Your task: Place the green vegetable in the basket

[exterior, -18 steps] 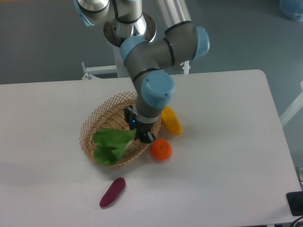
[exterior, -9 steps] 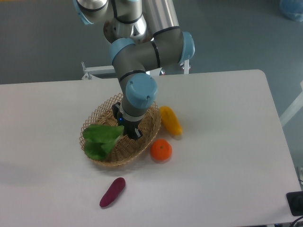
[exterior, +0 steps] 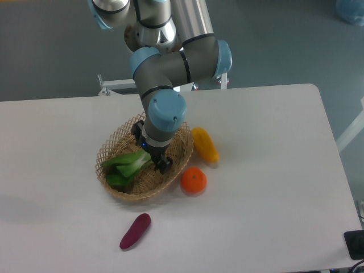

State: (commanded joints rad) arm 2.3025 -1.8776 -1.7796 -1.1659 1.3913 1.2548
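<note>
Now your gripper (exterior: 154, 158) sits low inside the basket (exterior: 181, 162), its fingers open at the bok choy (exterior: 126, 166) stem; leaves lie across the basket's left side. If you close them again and lift, the bok choy could drag out over the rim

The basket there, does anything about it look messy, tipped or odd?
Nothing much. The basket sits flat, and the green vegetable lies inside with leaves at the left rim. The gripper is at its stem.
</note>
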